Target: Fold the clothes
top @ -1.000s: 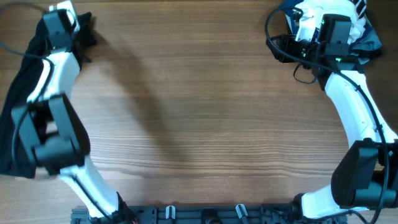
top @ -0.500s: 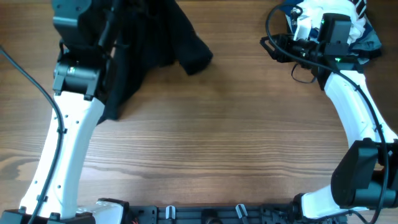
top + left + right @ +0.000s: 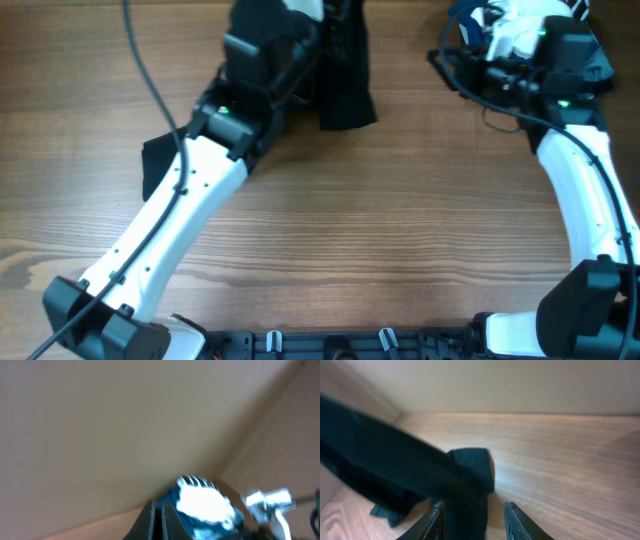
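Note:
A black garment hangs from my left gripper at the table's far edge, top centre in the overhead view. A trailing part lies on the wood at the left. In the left wrist view the left fingers are pressed together with only a thin dark strip between them. My right gripper is at the top right, open and empty. In the right wrist view its fingers are spread, and the black garment hangs just ahead of them without touching.
A pile of blue and white clothes lies at the top right corner behind the right arm; it also shows in the left wrist view. Bare wooden table fills the middle and front. Cables loop near the right wrist.
My left arm has swung from the far left edge to the top centre, carrying the black garment with it. The right arm has barely moved.

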`<state>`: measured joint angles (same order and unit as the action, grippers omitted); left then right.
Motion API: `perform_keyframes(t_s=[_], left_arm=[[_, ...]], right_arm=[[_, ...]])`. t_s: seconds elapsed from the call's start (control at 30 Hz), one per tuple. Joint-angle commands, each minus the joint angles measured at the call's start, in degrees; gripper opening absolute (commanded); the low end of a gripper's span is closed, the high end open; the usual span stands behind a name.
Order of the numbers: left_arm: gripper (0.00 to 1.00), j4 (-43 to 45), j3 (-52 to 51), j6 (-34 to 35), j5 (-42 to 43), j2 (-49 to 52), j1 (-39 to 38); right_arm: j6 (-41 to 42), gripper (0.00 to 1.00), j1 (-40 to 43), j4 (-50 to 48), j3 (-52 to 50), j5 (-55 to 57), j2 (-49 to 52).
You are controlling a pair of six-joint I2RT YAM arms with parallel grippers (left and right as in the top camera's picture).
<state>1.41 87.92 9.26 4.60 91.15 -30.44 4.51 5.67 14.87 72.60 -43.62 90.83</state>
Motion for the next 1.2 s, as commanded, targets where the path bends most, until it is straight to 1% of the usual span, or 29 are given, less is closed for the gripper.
perform_keyframes(t_s=[0.0,0.07,0.13,0.17,0.2,0.23,0.3,0.33,0.37,0.4,0.43,0.47,0.5,0.53,0.57,0.6,0.63,0.73,0.77,0.8,0.83,0.87,0.9,0.97,1.0,1.07,1.17], left_arm=[[0.04,-1.2,0.6,0.7,1.0,3.6,-3.0],[0.04,-0.7,0.6,0.7,0.9,5.9,-4.5],[0.05,-0.2,0.6,0.7,0.9,7.7,-5.4],[0.34,0.0,0.6,0.6,0.9,8.6,-5.7],[0.95,-0.2,0.6,0.6,0.9,8.8,-5.7],[1.00,-1.3,0.6,0.1,0.8,8.5,-5.5],[1.00,-5.8,0.6,0.2,0.2,6.4,-4.2],[1.00,-10.5,0.6,0.2,0.0,4.5,-3.0],[1.00,-14.8,0.6,0.3,-0.2,3.0,-2.1],[1.00,-21.4,0.6,1.4,-0.6,1.1,-0.8],[1.00,-29.3,0.6,5.6,-2.6,-0.7,0.8],[1.00,-38.5,0.6,11.8,-4.8,-2.0,2.5],[1.00,-50.1,0.6,19.5,-7.9,-2.6,4.7],[1.00,-57.2,0.6,24.2,-10.2,-2.7,5.9],[1.00,-67.1,0.2,32.5,-15.2,-2.6,8.0],[1.00,-73.0,-1.3,39.2,-18.4,-2.7,9.6],[1.00,-75.1,-2.5,42.0,-19.1,-2.8,10.6],[1.00,-74.0,-10.0,48.5,-19.8,-2.8,12.4],[0.97,-71.9,-14.1,50.2,-19.7,-2.8,12.9],[0.92,-70.3,-17.3,51.5,-19.9,-2.8,13.2],[0.83,-68.3,-20.5,52.9,-20.1,-2.8,14.0],[0.67,-65.0,-24.9,53.1,-20.1,-2.8,15.9],[0.61,-62.5,-27.6,53.1,-19.9,-2.8,17.6],[0.57,-54.0,-34.2,49.6,-18.5,-2.6,22.8],[0.48,-46.1,-38.0,45.0,-16.1,-2.6,25.4],[0.39,-39.3,-40.1,40.4,-14.2,-2.6,26.8],[0.39,-33.7,-40.9,37.4,-12.9,-1.7,26.8]], right_arm=[[3.4,0.38,7.2,-1.7,1.3,0.5,-1.0],[3.4,0.38,11.0,-3.3,1.3,-1.7,-1.0],[3.4,0.38,12.7,-3.5,1.3,-1.9,-1.0],[3.1,0.39,13.0,-3.5,1.3,-1.8,-1.0],[3.1,0.39,13.1,-3.5,1.3,-1.4,-1.0],[3.1,0.39,13.1,-3.8,1.3,-1.4,-1.0],[3.1,0.40,13.1,-3.8,1.3,-1.4,-1.0],[3.1,0.42,13.0,-3.6,1.3,-1.4,-1.0],[3.1,0.43,13.0,-3.4,1.3,-1.4,-1.0],[2.9,0.43,13.0,-2.8,1.3,-1.4,-1.0],[2.5,0.43,13.0,-1.9,1.3,-1.4,-1.0],[1.8,0.43,13.0,-1.0,1.3,-1.4,-1.0],[1.5,0.43,12.8,-0.2,1.3,-1.4,-1.0],[1.5,0.44,12.6,0.3,1.3,-1.4,-1.0],[1.4,0.44,12.2,0.8,1.3,-1.2,-1.0],[1.0,0.44,11.8,0.9,1.3,-1.2,-1.0],[0.9,0.45,11.5,0.9,1.3,-1.1,-1.0],[0.1,0.45,10.1,1.2,1.3,-0.2,-1.0],[0.0,0.46,9.6,1.5,1.3,1.1,-1.0],[-0.2,0.48,9.3,1.9,1.3,2.1,-1.0],[-0.7,0.49,9.1,2.4,1.2,2.6,-1.0],[-1.1,0.49,9.0,2.4,1.2,2.5,-1.0],[-1.3,0.49,8.9,2.4,1.2,2.5,-0.9],[-1.3,0.49,8.9,2.6,1.2,2.5,-0.9],[-1.3,0.49,8.9,2.8,1.2,2.5,-0.9],[-1.3,0.49,8.6,2.8,1.2,2.5,-0.9],[-1.4,0.49,7.6,3.3,1.2,2.5,-0.9]])
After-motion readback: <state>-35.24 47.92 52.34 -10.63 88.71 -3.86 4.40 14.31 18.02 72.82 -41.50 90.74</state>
